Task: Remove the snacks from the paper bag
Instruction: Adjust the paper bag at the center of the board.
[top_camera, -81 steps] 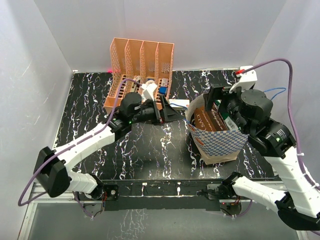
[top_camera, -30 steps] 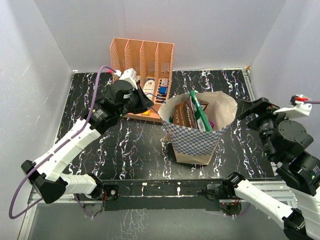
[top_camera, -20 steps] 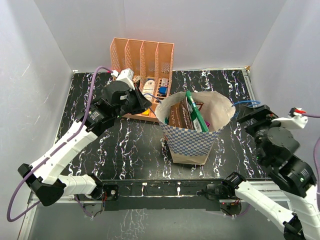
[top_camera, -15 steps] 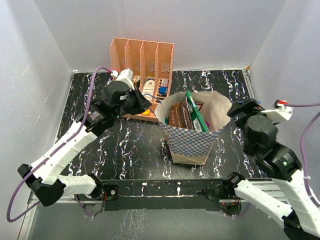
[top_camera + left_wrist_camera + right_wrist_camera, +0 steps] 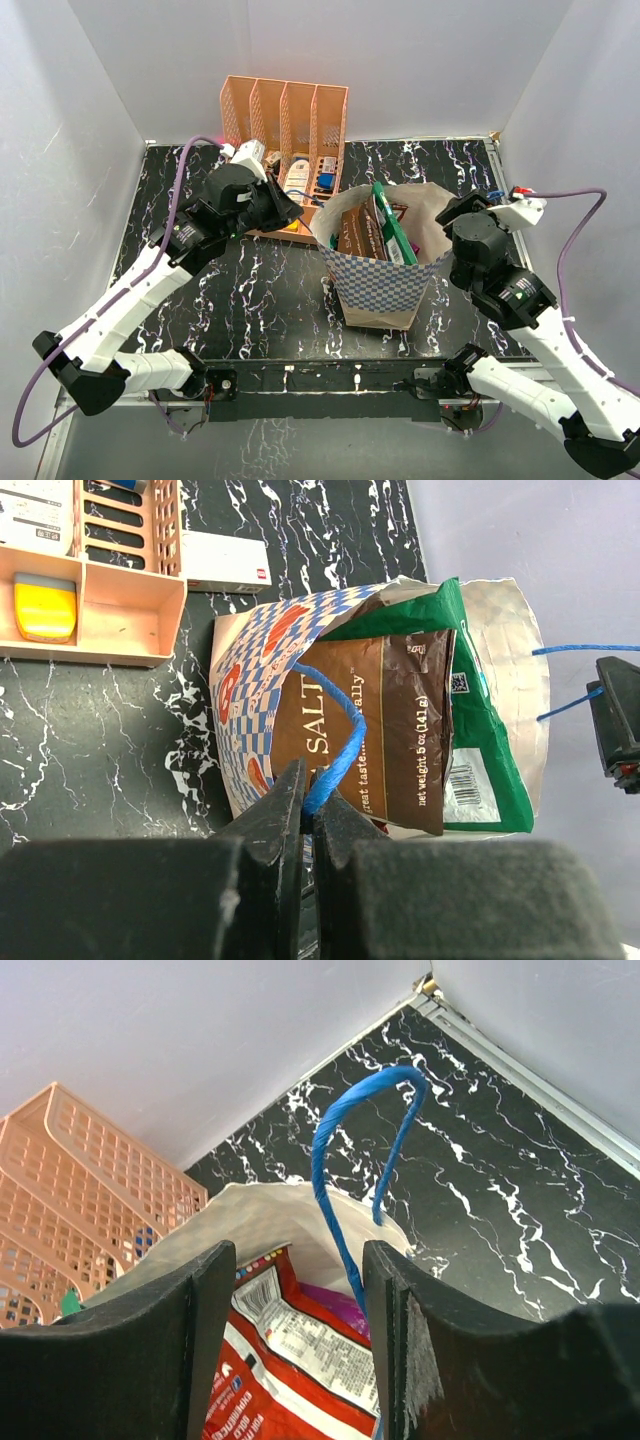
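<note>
The blue-and-white checkered paper bag (image 5: pixel 382 280) stands open at mid-table. Snacks stick out of it: a dark brown "Sea Salt" packet (image 5: pixel 372 730), a green packet (image 5: pixel 392 228), a red packet (image 5: pixel 285 1365) and a purple packet (image 5: pixel 342 1305). My left gripper (image 5: pixel 308 802) is shut on the bag's left blue handle (image 5: pixel 340 725) and sits at the bag's left rim in the top view (image 5: pixel 292 213). My right gripper (image 5: pixel 297 1255) hangs over the right rim (image 5: pixel 447 215), open. The right blue handle (image 5: pixel 345 1150) runs between its fingers, close to the right finger (image 5: pixel 395 1330).
An orange perforated file rack (image 5: pixel 285 120) with small items stands behind the bag at the back left. A small white box (image 5: pixel 225 562) lies beside the rack's tray (image 5: pixel 95 610). White walls enclose the table; its right edge rail (image 5: pixel 540 1085) is close.
My right arm swung in from the right to the bag's right rim and its jaws narrowed around the right handle. The bag shifted slightly left. The left gripper closed on the left handle.
</note>
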